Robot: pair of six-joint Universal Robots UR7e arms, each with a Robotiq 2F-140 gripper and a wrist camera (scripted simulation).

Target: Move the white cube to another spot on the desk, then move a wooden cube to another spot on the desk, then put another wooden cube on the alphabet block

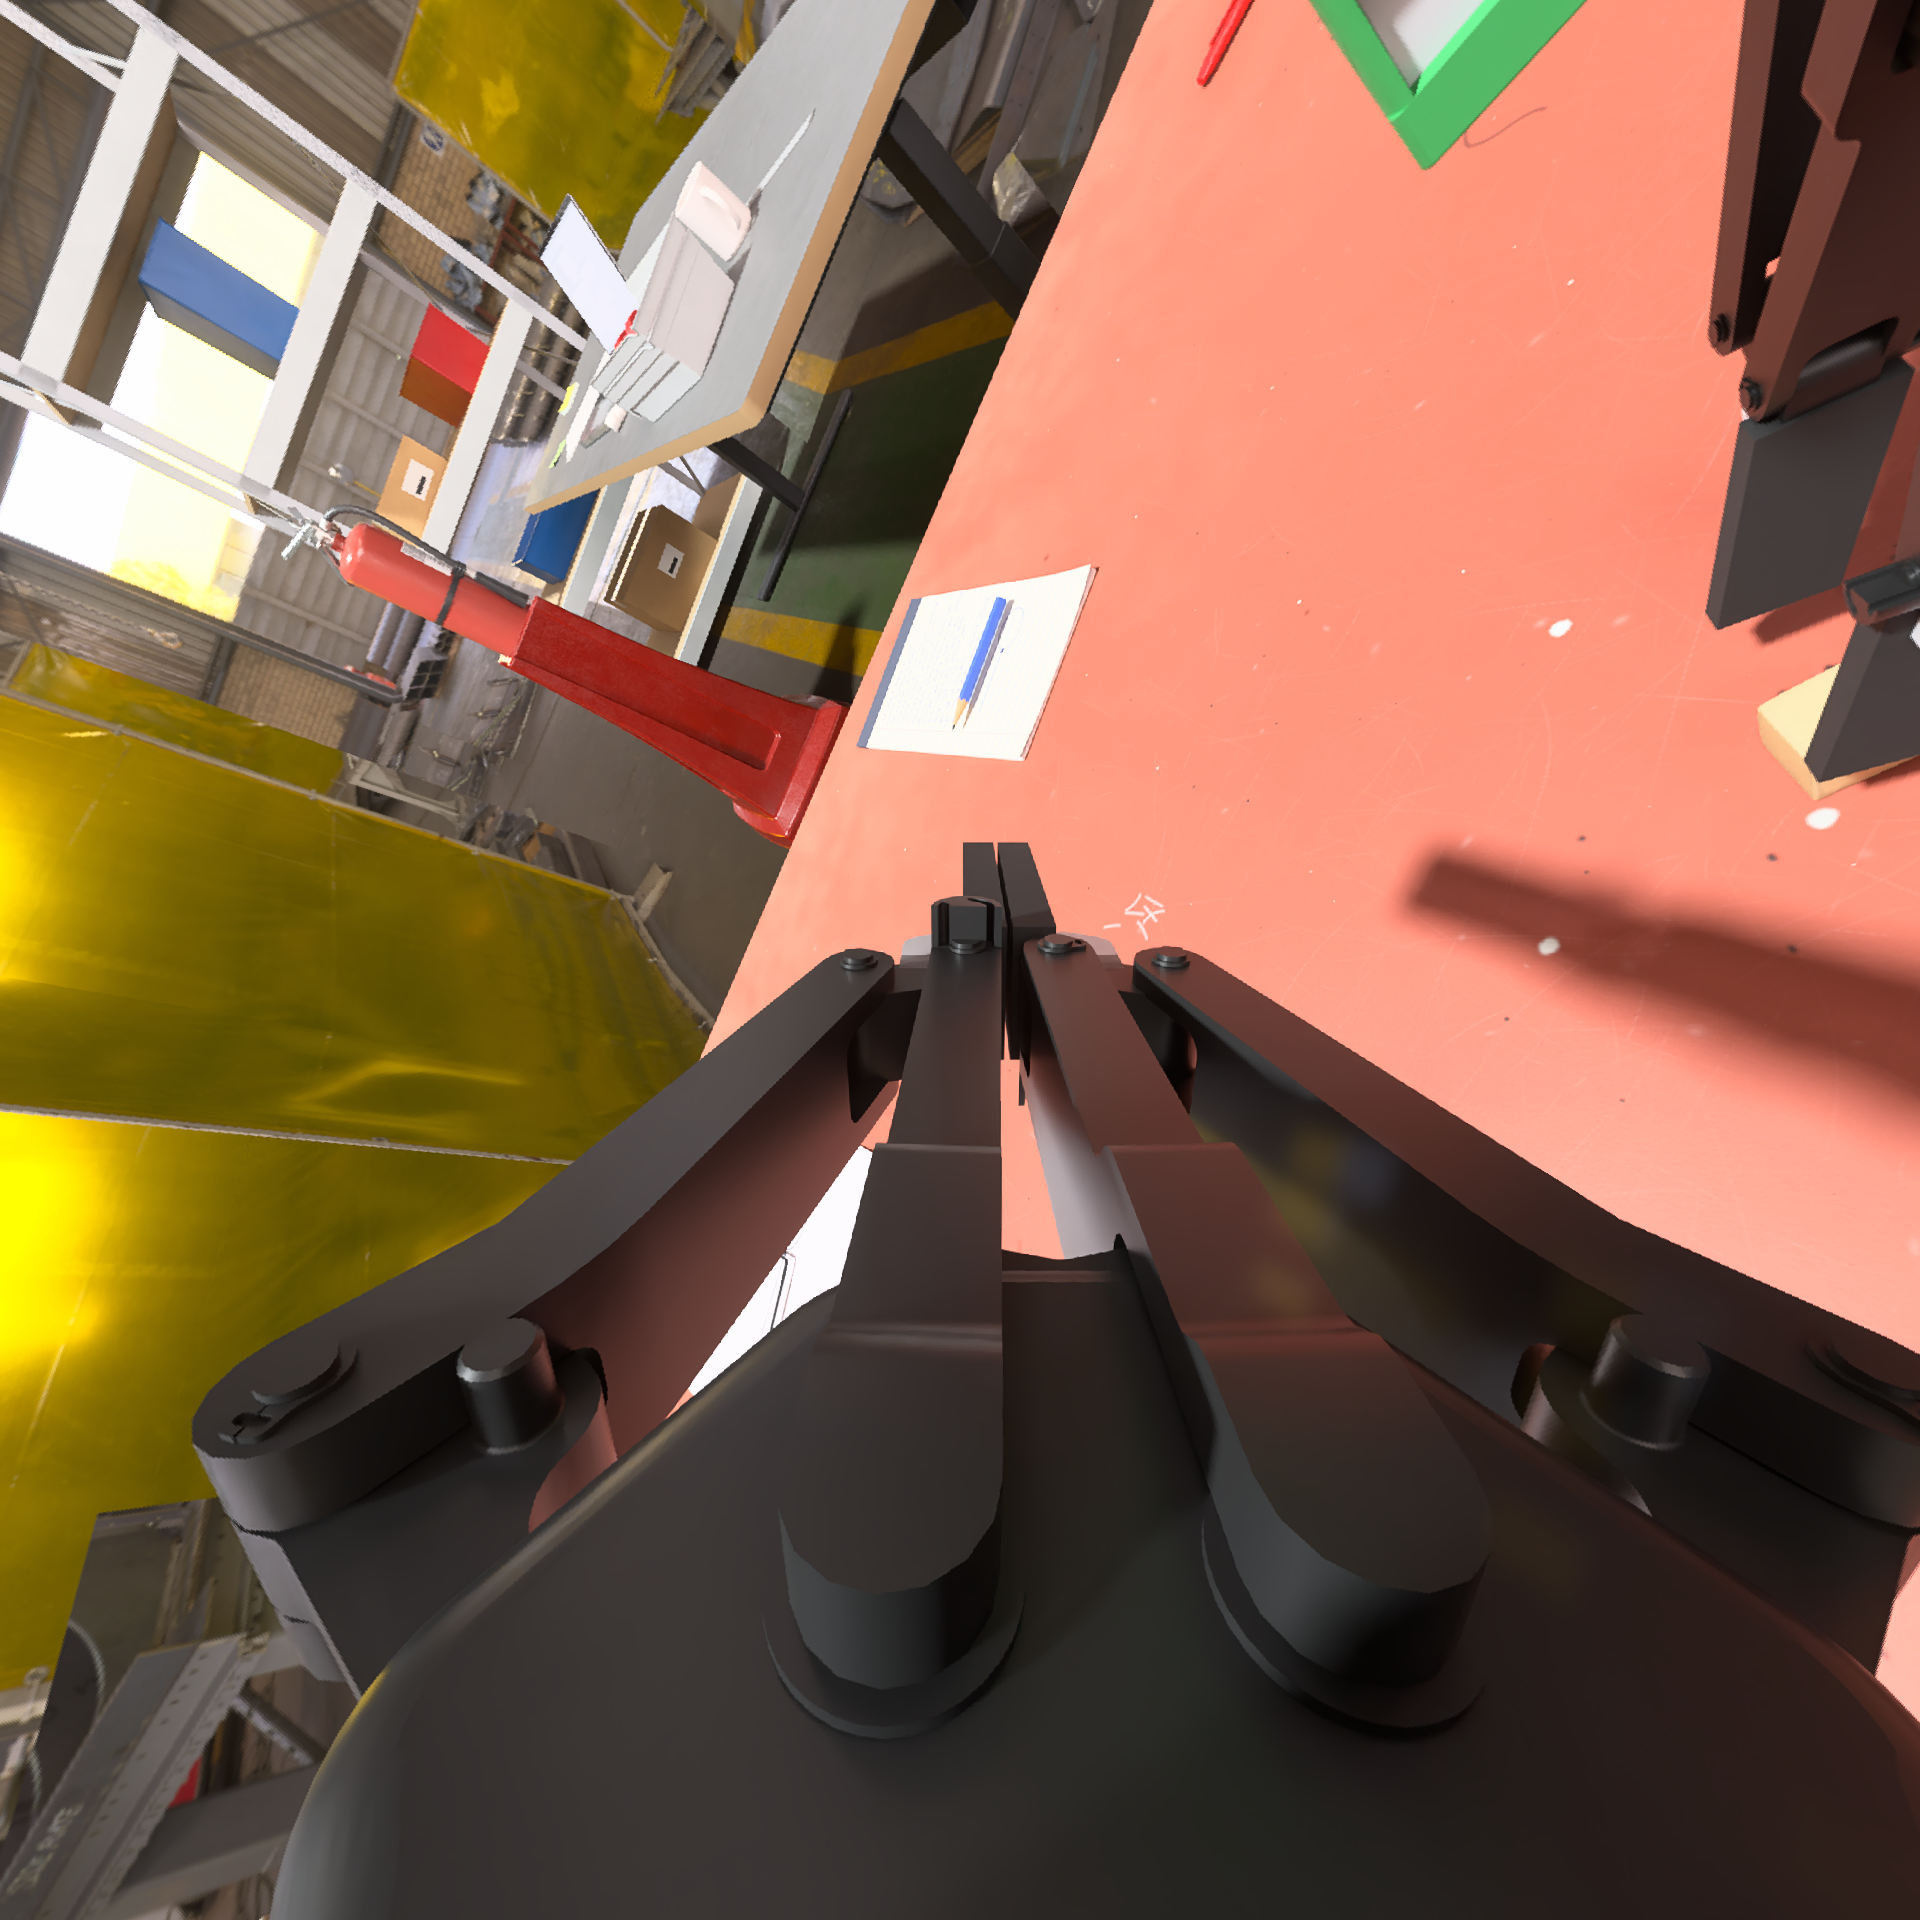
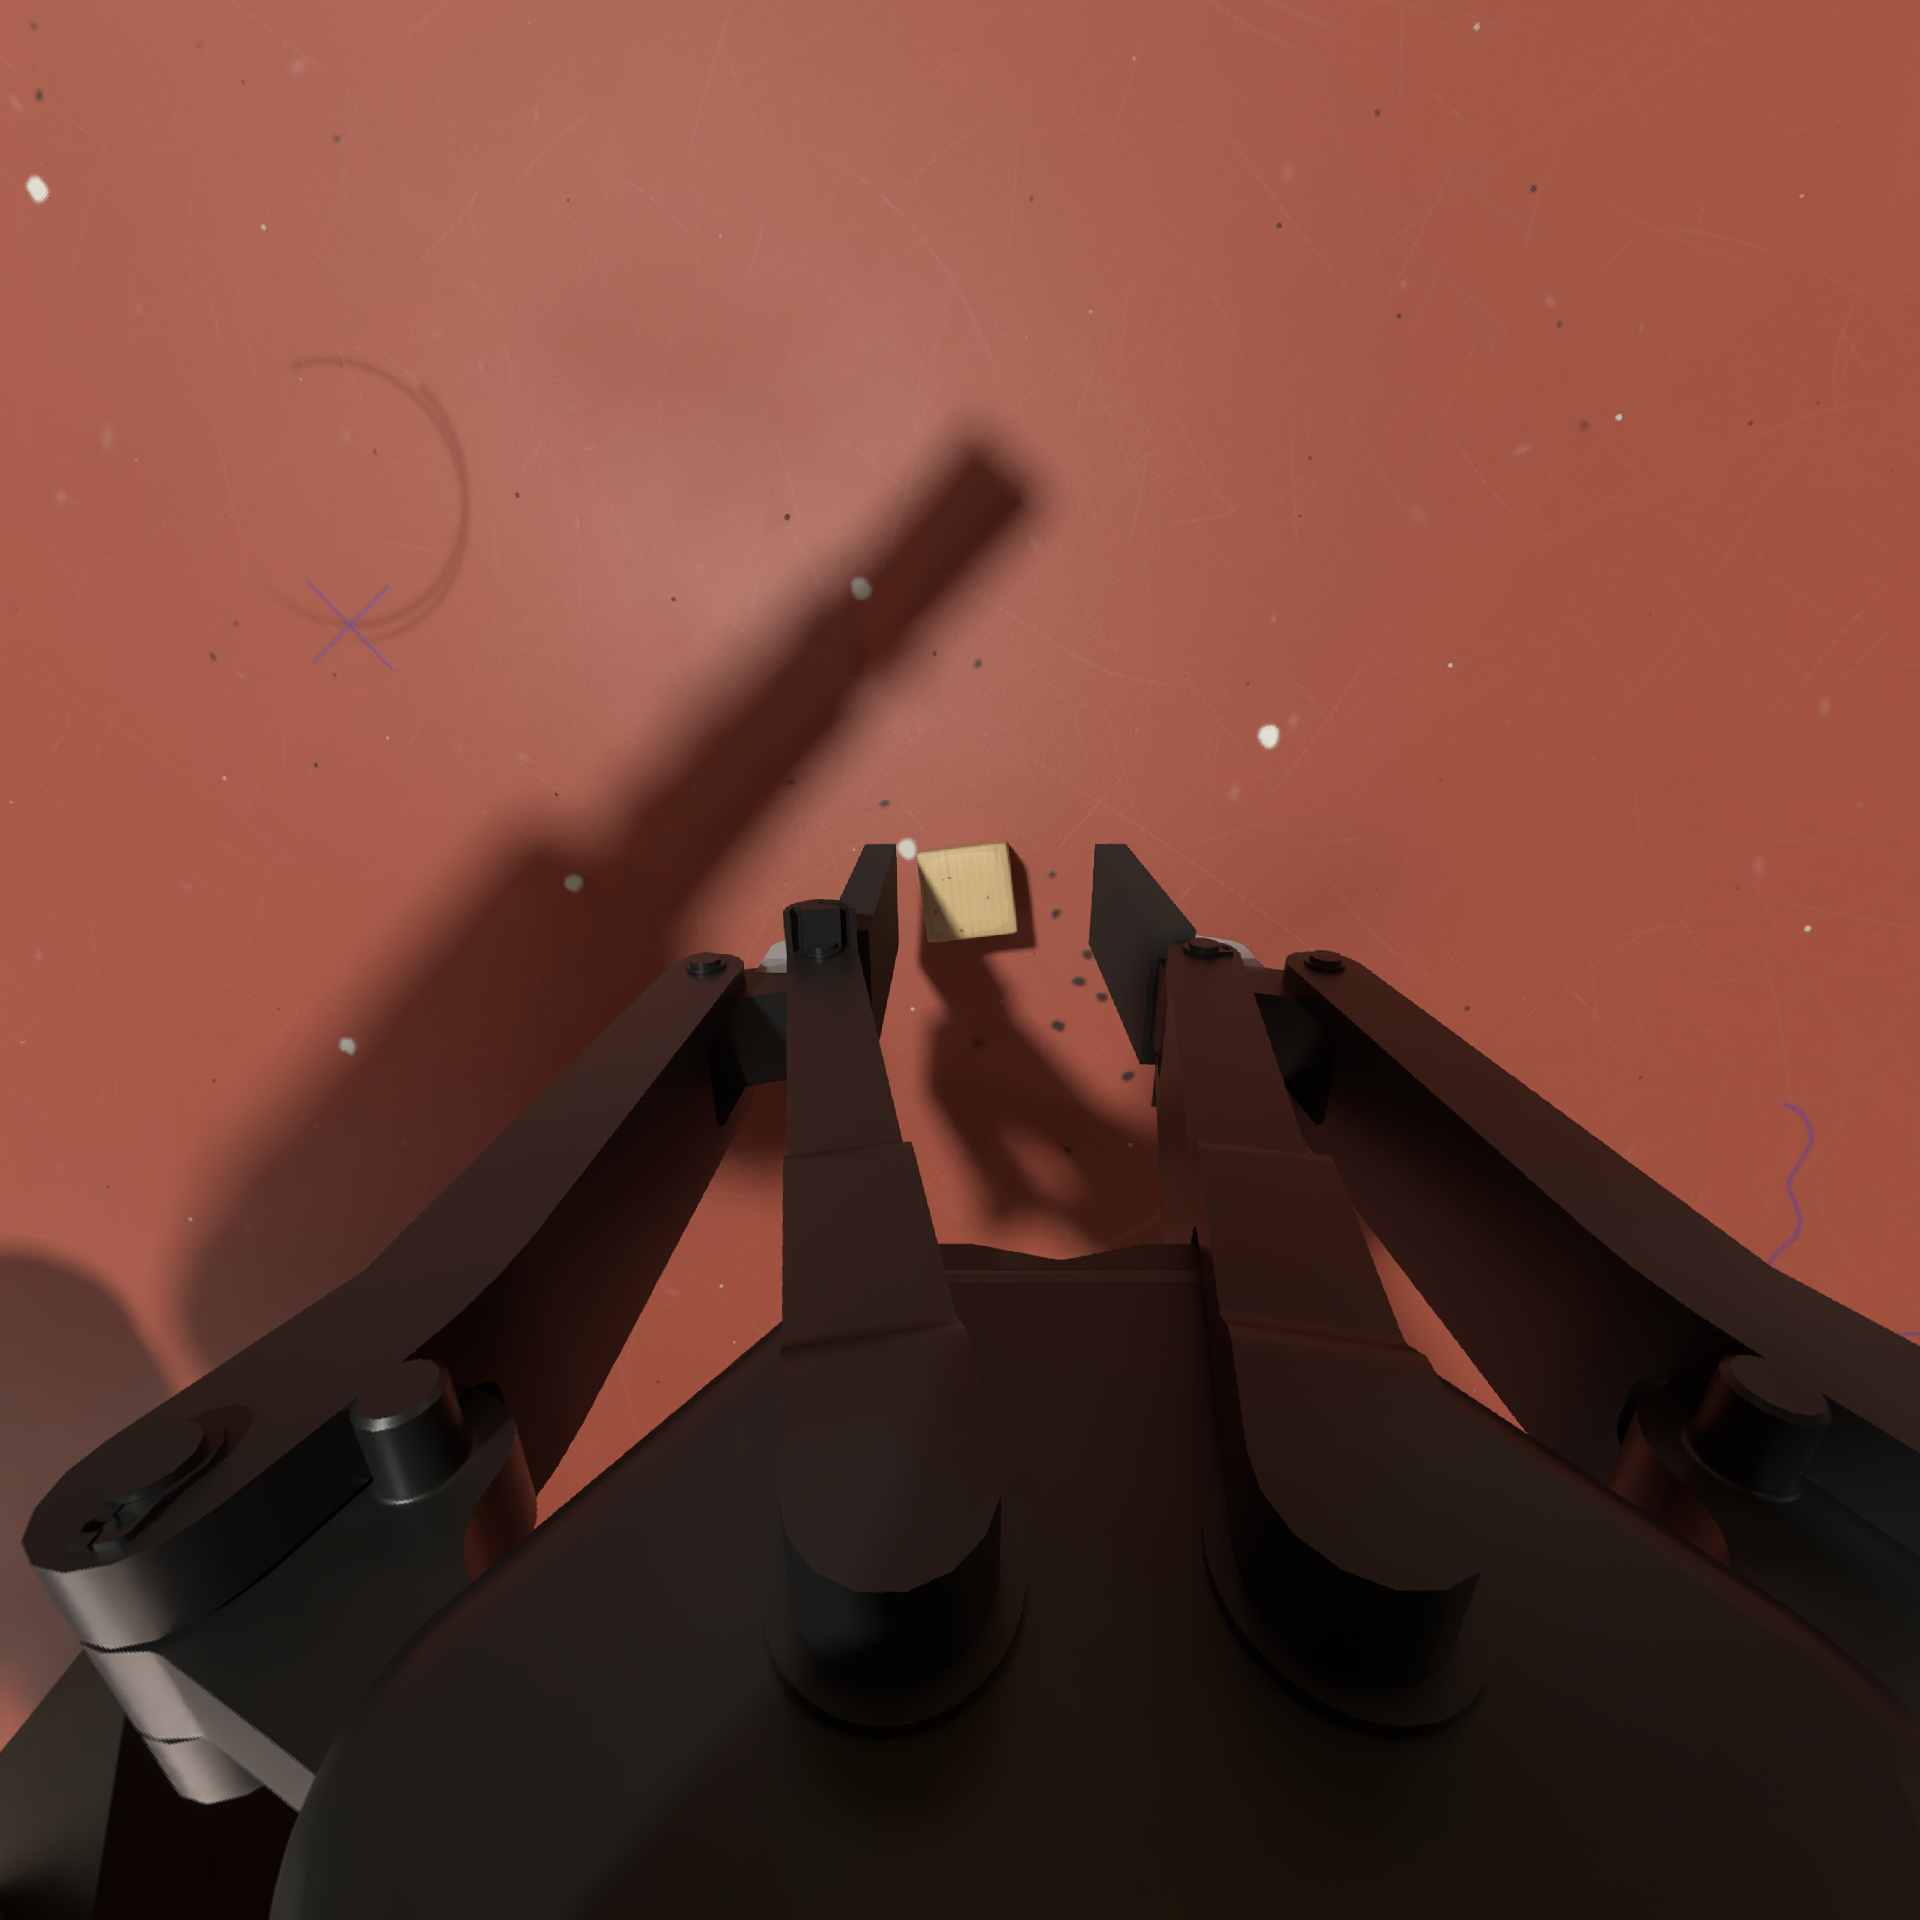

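- Left wrist view: a salmon-red desk [image 1: 1351,520] fills the right of the frame. At centre lies a white notepad [image 1: 982,665] with a blue pencil [image 1: 980,661] on it. A green tray [image 1: 1455,73] sits at the top edge, with a red pen [image 1: 1218,42] to its left.
- At the right edge the right gripper [image 1: 1839,665] reaches down over a wooden cube [image 1: 1803,732] that lies on the desk, partly hidden behind one finger.
- The left gripper [image 1: 1006,883], at lower centre, has its jaws pressed together with nothing between them, well apart from the cube.
- Right wrist view: speckled red desk [image 2: 1351,416] and a long dark shadow from the lower left.
- The wooden cube [image 2: 968,894] lies at centre, between the fingertips, closer to the left one.
- The right gripper [image 2: 992,894] has its jaws apart, wider than the cube; no contact is visible.
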